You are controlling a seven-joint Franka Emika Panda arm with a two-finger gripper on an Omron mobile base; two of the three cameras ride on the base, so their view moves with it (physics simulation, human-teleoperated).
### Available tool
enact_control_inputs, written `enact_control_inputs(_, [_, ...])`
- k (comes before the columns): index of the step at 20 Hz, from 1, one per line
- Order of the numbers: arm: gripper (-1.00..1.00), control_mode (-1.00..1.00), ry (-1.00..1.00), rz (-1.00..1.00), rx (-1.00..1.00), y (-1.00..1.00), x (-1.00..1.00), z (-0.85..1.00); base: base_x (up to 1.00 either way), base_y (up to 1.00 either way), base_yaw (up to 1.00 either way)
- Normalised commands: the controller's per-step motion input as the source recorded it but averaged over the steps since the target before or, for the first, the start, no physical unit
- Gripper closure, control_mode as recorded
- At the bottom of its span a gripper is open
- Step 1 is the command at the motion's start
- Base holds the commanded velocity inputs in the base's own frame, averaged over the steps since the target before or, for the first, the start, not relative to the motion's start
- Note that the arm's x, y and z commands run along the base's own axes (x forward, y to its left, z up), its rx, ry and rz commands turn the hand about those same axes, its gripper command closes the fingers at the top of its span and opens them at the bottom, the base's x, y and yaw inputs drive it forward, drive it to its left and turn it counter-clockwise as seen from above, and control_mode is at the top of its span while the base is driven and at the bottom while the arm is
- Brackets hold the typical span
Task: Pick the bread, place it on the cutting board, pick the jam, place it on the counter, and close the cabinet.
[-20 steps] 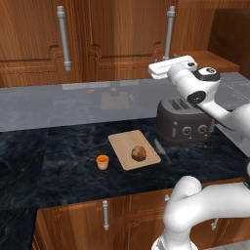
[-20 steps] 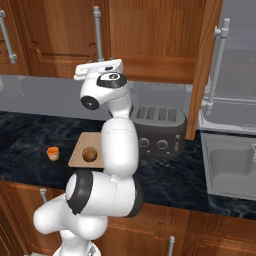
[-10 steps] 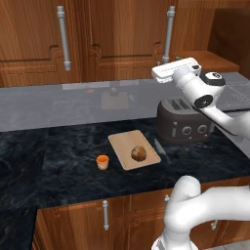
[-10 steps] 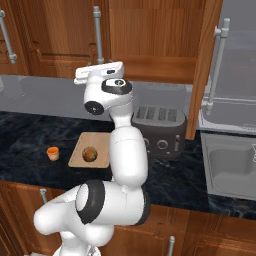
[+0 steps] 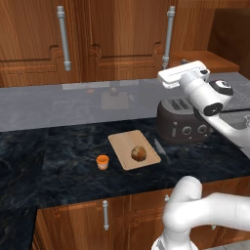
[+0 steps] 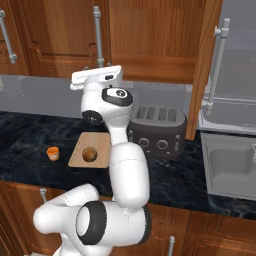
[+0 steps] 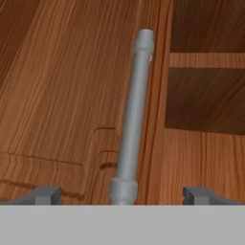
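With the bread on the cutting board and the jam on the bench, keep your spread, empty fingers clear of the grey handle and swing right toward the open cabinet door to push it shut.

Brown bread sits on the tan cutting board, orange jam beside it, seemingly apart.

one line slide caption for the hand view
Open gripper faces a grey bar handle on the wooden cabinet, open shelf to its right.
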Motion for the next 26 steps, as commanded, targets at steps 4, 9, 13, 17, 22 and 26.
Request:
enact_control_inputs(4, [-1.0,-1.0,0.0,0.0,0.0,-0.15,-0.42,0.26,0.0,0.0,0.0])
enact_control_inputs(9, [-1.0,-1.0,0.0,0.0,0.0,-0.11,-0.42,0.37,0.0,0.0,0.0])
enact_control_inputs(13, [-1.0,-1.0,0.0,0.0,0.0,-0.11,-0.46,0.41,0.0,0.0,0.0])
enact_control_inputs(17, [-1.0,-1.0,0.02,0.0,0.0,-0.12,-0.46,0.39,0.0,0.0,0.0])
enact_control_inputs(22, [-1.0,-1.0,0.05,0.0,0.0,-0.11,-0.39,0.39,0.0,0.0,0.0])
enact_control_inputs(26, [-1.0,-1.0,0.05,0.0,0.0,-0.13,-0.37,0.33,0.0,0.0,0.0])
